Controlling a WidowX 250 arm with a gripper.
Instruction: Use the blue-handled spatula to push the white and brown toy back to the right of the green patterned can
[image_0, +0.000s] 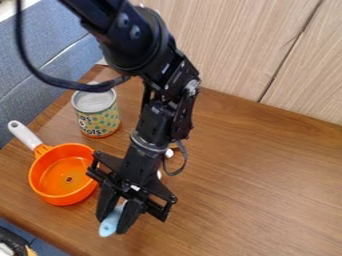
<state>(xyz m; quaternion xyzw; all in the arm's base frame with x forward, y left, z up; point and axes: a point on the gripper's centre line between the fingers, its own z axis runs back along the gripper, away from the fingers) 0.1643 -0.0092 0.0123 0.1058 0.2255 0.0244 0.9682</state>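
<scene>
- Black is the gripper (115, 224), and it hangs down over the lower middle part of the view, near the front edge of the wooden table (260, 185).
- Its two fingers stand narrow, one on each side of a light blue thing (108, 226), and they hold it between them.
- This blue thing is slim, with a rounded end which points to the lower left (the upper part is hidden behind the fingers, so I cannot tell what it is exactly).
- An orange pan (48, 189) lies at the left, near the gripper, with its open side up; its white handle (24, 135) points to the upper left.
- Behind the pan, a can (100, 121) with a patterned label stands upright on the table.
- Some small white thing (169, 153) shows just beside the arm, partly hidden by it.
- Light wooden panels (230, 47) rise behind the table, and a grey-blue padded surface (30, 67) is at the left.
</scene>
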